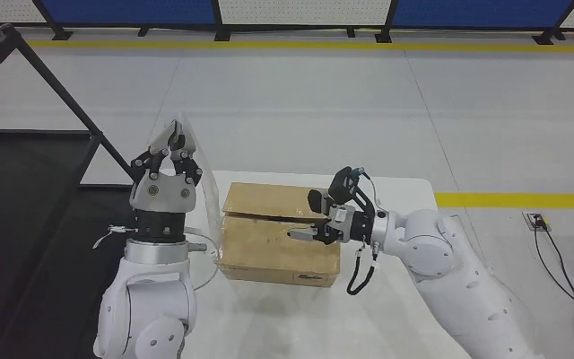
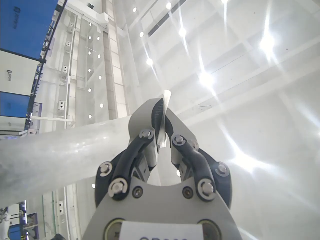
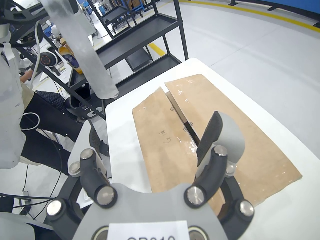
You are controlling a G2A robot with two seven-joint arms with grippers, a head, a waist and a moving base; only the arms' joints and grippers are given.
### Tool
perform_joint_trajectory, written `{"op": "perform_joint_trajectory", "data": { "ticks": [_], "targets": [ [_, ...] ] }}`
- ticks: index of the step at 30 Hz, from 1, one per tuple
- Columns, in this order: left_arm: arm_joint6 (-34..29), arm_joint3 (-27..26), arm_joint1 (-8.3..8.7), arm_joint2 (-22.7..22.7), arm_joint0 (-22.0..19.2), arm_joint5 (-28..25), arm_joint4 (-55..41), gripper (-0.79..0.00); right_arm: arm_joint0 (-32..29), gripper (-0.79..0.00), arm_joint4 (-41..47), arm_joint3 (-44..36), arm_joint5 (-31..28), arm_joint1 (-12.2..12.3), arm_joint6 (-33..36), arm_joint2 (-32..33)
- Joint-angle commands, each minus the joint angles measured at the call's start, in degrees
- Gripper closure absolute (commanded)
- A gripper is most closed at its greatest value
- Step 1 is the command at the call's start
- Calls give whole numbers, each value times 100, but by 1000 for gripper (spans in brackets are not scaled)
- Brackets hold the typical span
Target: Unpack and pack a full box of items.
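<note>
Right wrist view: the right gripper (image 3: pixel 150 141) has its jaws wide open and empty just over the box (image 3: pixel 237 131) on the table (image 3: pixel 120 116). It is the nearer arm, and the flap seam (image 3: pixel 175 106) runs lengthwise away from it. The left gripper (image 2: pixel 162 112) is raised beside the box, pinching a clear tape strip (image 3: pixel 77 43).

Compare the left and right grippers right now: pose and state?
The left gripper points up, raised beside the box; the right gripper lies level over the box top by the flap seam. The left's jaws are shut on a clear strip; the right's jaws stand open, holding nothing. Both share the same grey-and-black two-finger build.
</note>
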Motion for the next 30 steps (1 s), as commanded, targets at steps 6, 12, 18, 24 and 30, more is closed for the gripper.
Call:
{"op": "perform_joint_trajectory", "data": {
  "ticks": [6,12,18,24,30],
  "targets": [
    [641,862,-141,602,-1217,-214,-237,0,-141,-785,-330,-48,70,-8,-275,-81],
    [869,1248,-253,1022,-1704,-464,-260,0,-224,-785,-1805,-214,623,-82,-1425,-348],
    [1198,1609,-367,1299,-2035,-879,-151,0,-353,-785,-2694,-299,1222,-170,-2301,-620],
    [1292,1708,-395,1368,-2115,-932,-46,0,-354,-785,-2841,-270,1350,-193,-2435,-667],
    [1229,1674,-401,1347,-1986,-941,-39,0,-342,-785,-2841,-142,1373,-231,-2505,-737]
  ]
}}
